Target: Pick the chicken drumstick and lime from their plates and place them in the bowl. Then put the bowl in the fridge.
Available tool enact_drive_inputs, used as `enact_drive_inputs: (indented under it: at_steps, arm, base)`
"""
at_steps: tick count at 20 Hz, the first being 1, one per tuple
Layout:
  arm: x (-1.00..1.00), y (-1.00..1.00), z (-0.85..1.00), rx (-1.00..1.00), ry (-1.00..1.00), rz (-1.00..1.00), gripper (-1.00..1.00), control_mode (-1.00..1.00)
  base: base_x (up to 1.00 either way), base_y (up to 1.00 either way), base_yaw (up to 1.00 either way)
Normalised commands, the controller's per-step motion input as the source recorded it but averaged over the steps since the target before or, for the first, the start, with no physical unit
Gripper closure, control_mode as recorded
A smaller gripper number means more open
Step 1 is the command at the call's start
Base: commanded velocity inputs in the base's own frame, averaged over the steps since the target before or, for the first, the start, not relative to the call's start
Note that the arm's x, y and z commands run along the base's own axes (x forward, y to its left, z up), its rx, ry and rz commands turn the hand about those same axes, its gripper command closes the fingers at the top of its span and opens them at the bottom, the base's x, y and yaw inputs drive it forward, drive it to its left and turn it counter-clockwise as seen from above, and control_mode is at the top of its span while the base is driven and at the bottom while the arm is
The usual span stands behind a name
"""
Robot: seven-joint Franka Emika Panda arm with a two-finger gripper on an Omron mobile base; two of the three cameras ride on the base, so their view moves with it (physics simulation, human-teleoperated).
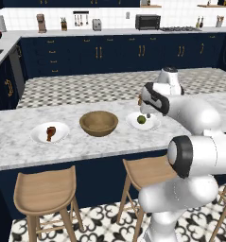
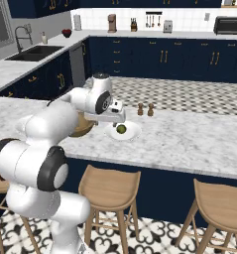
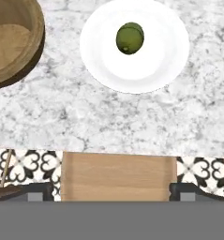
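Observation:
A brown wooden bowl (image 1: pixel 99 123) stands on the marble island counter between two white plates. The left plate (image 1: pixel 40 136) carries the reddish-brown chicken drumstick (image 1: pixel 50 132). On the right plate (image 1: pixel 150 124) sits the green lime (image 1: pixel 141 119). My gripper (image 1: pixel 148 112) hangs open above the near edge of the counter, just short of the lime's plate, with nothing between its fingers. In the hand view the lime (image 3: pixel 130 38) lies on its plate (image 3: pixel 151 65) ahead of the gripper (image 3: pixel 111 193), and the bowl (image 3: pixel 10 42) is at upper left. The fridge is out of view.
Wooden stools (image 1: pixel 43 191) (image 1: pixel 147 170) stand under the counter's near edge, one seat (image 3: pixel 115 176) directly below the hand. Two small shakers (image 2: pixel 145 109) stand on the counter beyond the lime (image 2: pixel 121 129). Navy cabinets line the back wall.

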Motion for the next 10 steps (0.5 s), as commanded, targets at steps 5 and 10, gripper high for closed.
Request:
enact_drive_inputs:
  at_steps: [5, 10]
  arm:
    - [1.0, -0.03, -0.49, 0.0, 0.23, -0.03, -1.0, -1.0]
    - [0.64, 0.0, -0.35, 0.0, 0.08, -0.03, -1.0, -1.0]
  base:
    - [0.0, 0.0, 0.0]
    - [0.0, 0.0, 0.0]
